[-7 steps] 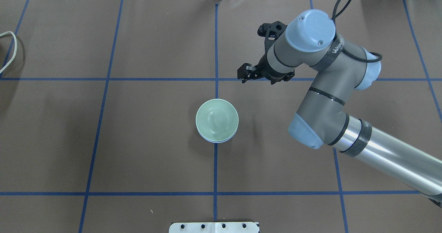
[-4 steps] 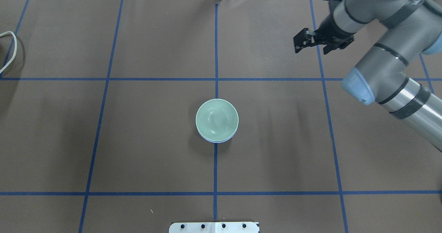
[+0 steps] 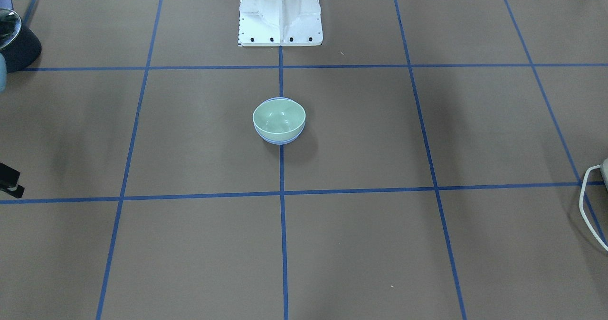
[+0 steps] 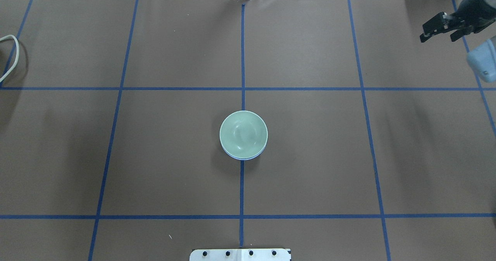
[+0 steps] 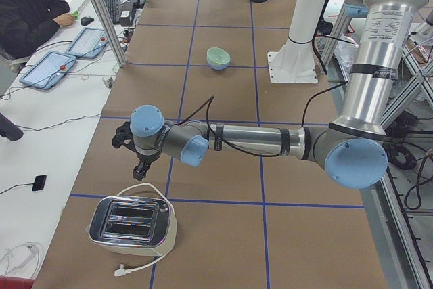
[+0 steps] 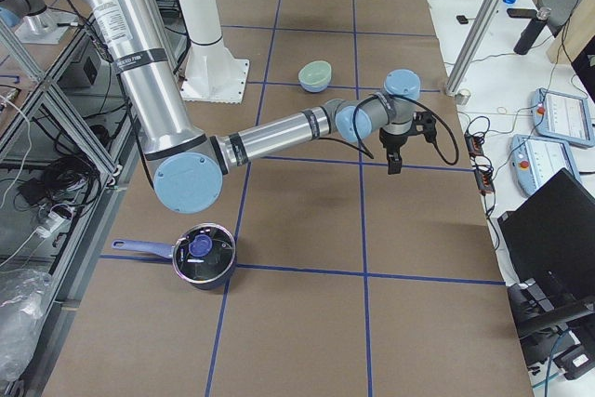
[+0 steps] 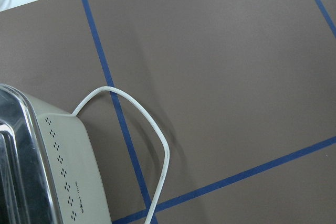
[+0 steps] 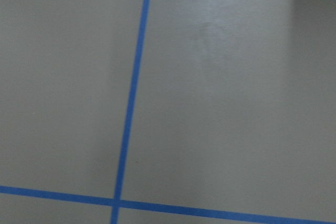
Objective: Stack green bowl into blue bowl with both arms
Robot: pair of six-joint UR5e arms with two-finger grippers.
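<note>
Nesting mouth-up: green bowl [image 3: 279, 117], blue bowl [image 3: 279, 141]

I am seeing the pale mint-green bowl [image 4: 243, 133] sitting upright, nesting inside the light blue bowl [image 3: 279, 140], whose rim is peeking out underneath; both are resting mid-table [image 4: 310, 156].

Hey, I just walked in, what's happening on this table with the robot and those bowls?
The stacking looks done: the green bowl sits nested inside the blue bowl at the middle of the table, and neither arm touches them. The right gripper is open and empty, off over the table's far corner on the robot's right. The left gripper hangs at the other end beside a toaster; whether it is open or shut cannot be told.
</note>
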